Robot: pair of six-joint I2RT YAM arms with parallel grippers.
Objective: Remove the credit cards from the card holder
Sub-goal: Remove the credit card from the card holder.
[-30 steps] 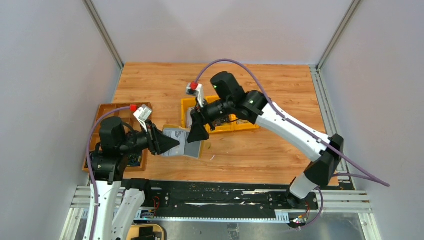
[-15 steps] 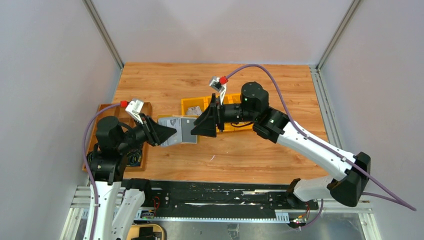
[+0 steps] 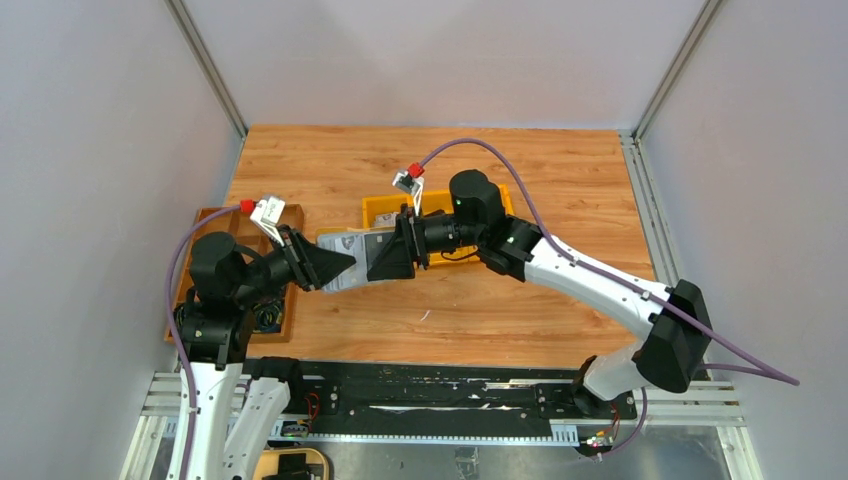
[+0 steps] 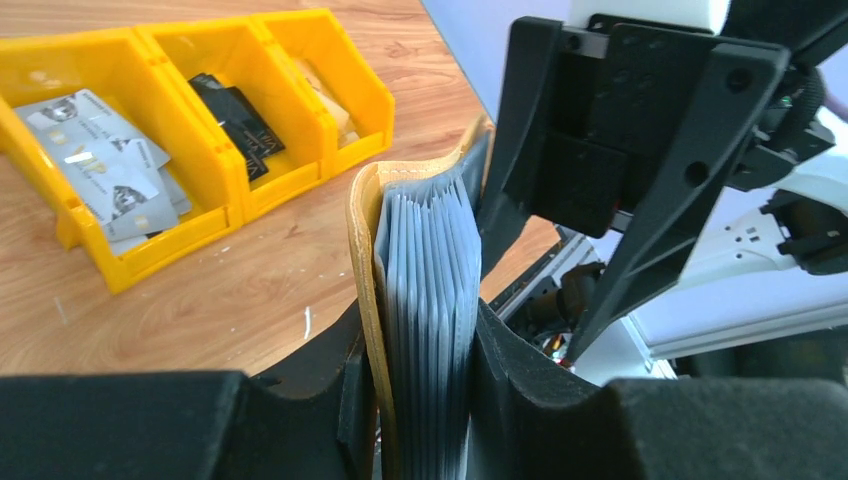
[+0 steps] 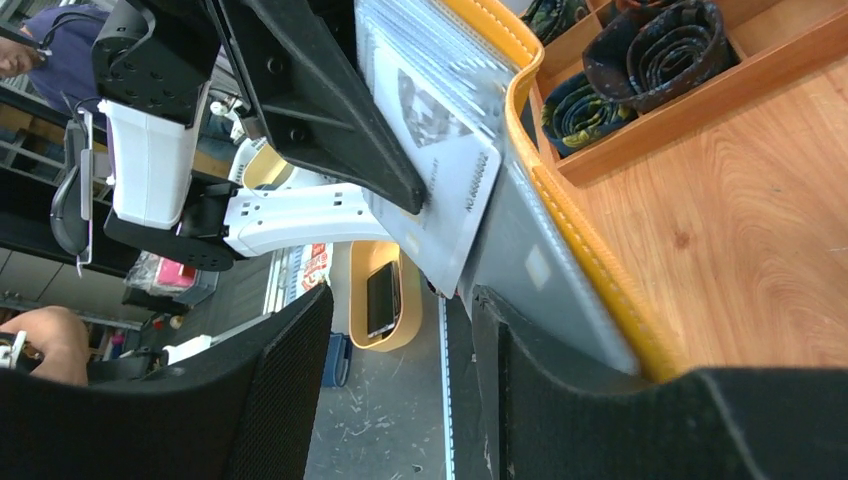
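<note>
My left gripper [image 4: 425, 345] is shut on the mustard-yellow card holder [image 4: 420, 250], clamping its stack of grey pockets edge-on above the table. In the top view the card holder [image 3: 342, 250] hangs between the two grippers. One pale grey credit card [image 5: 440, 170] sticks out of the pockets beside the yellow stitched cover [image 5: 590, 250]. My right gripper [image 5: 400, 400] is open at the holder's free end. Its right finger [image 5: 560, 400] lies against the grey lining, and the card's corner sits at the mouth of the gap. Its left finger touches nothing.
A row of yellow bins [image 4: 210, 190] stands behind the holder, one with pale cards [image 4: 100, 170], one with dark cards [image 4: 240, 115]. A brown compartment tray [image 3: 215, 222] with rolled ties [image 5: 660, 50] sits at the left. Grey walls close in the table.
The left gripper raised the holder slightly and is still moving. The right gripper backed off toward the bins, then came back onto the holder's free end with its jaws narrower.
</note>
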